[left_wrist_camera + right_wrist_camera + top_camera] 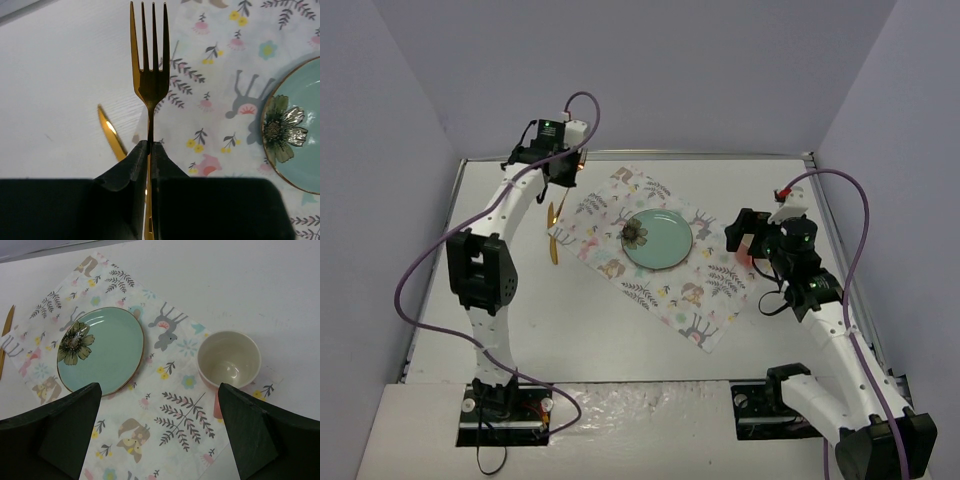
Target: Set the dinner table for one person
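left claw (150, 146) clamped on the fork (151, 90), tines pointing straight ahead over the placemat (220, 70) edge (right claw (159, 387) spread wide)

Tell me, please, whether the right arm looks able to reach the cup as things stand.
Probably yes: the right gripper hangs open above the cup, with nothing between them; the plate lies apart.

My left arm (505, 205) and right arm (840, 335) are slim white links joined by chunky black housings. A thin purple cable (415, 265) runs along each. A small green light (547, 127) glows at my left wrist. My right gripper (159, 390) has matte black wedge fingers (250, 430).
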Available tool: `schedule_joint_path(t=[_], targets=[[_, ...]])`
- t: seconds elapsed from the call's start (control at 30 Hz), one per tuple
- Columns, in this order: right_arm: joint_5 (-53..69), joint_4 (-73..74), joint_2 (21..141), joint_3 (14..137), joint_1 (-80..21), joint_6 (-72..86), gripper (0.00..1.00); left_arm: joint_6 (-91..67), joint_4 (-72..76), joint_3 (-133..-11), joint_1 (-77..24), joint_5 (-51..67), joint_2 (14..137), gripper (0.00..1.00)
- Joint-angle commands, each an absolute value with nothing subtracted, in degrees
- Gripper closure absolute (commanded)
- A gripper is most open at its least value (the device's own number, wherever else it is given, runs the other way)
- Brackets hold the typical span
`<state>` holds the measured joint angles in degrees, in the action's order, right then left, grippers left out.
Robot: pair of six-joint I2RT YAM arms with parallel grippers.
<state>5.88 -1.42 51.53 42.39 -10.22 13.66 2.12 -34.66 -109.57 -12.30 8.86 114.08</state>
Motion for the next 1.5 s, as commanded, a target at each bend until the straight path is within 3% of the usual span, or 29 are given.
schedule_joint_path(t=[0.0, 0.23, 1.47], targets=[[4.4, -4.0, 50.0, 42.9, -10.6, 14.2, 0.00, 4.1, -35.5, -116.8, -14.3, 10.5, 117.0, 1.00], [4.4, -2.6, 50.0, 43.7, -10.6, 14.6, 0.00, 4.9, -36.9, -124.0, -18.2, 10.7, 124.9, 1.00], [1.9, -0.4, 49.8, 42.3, -10.6, 14.5, 0.00, 6.2, -33.4, -125.0, -21.9, 6.9, 138.4, 1.00]])
